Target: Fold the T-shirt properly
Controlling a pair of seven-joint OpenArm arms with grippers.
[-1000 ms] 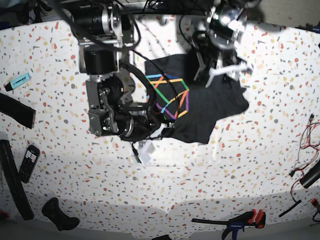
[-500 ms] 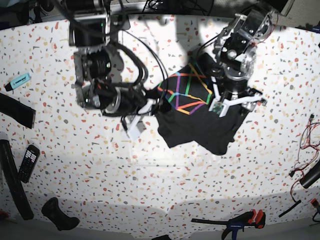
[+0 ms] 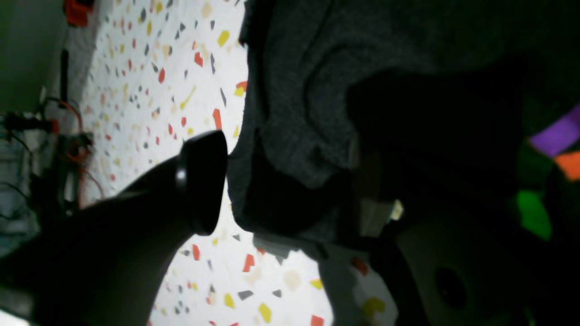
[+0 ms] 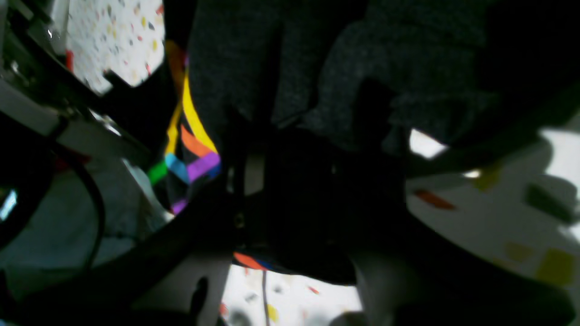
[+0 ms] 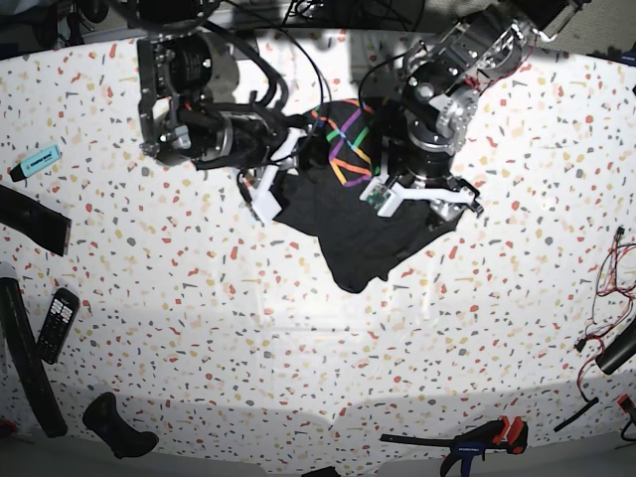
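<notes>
Crumple, not fold: your T-shirt (image 5: 353, 224) sits bunched mid-desk (image 5: 298, 358), right tool (image 5: 283, 179) pinching its edge, left tool (image 5: 422, 204) part open, holding its other side. Folding all remains.

Surface: a wide white tabletop (image 5: 298, 338) speckled with red, yellow, grey and black terrazzo flecks, filling nearly the whole base view
Left edge: a turquoise highlighter (image 5: 36, 161) lying flat, a black strap (image 5: 32, 220) below it, then a black remote (image 5: 58, 323) beside a long dark bar (image 5: 28, 368)
Near edge: a black handle-shaped piece (image 5: 117, 425) at the lower left, a black clamp with red-orange grips (image 5: 477, 441) at the lower right
Right edge: a tangle of red and black wires (image 5: 608, 288) trailing off the table
Far edge: dark cables and shadowed gear behind the table
Light: bright and even from above, soft shadows on the top
</notes>
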